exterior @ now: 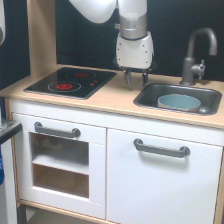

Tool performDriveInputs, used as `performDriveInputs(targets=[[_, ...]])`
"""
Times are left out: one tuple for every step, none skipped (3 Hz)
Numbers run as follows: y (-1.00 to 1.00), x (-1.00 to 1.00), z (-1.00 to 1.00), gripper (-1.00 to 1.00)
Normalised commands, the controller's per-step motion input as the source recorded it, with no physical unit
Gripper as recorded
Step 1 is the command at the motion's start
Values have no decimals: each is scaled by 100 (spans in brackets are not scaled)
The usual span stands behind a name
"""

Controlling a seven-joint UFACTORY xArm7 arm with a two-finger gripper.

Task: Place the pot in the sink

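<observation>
The light-blue pot [179, 102] with its tan rim sits upright inside the dark grey sink [150, 95], toward the basin's right side in the exterior view. My gripper [136, 79] hangs just above the wooden counter, to the left of the sink's back-left corner and apart from the pot. Its two dark fingers [128, 77] point down with a small gap between them and nothing is held.
A grey curved faucet [197, 52] stands behind the sink. A black two-burner stovetop [70, 82] with red rings lies on the counter's left. A wooden side panel [42, 35] rises at the back left. White cabinet doors with grey handles [161, 148] are below.
</observation>
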Motion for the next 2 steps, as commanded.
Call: performDriveInputs(targets=[[-5,-35,36,100],[-6,-34,35,100]])
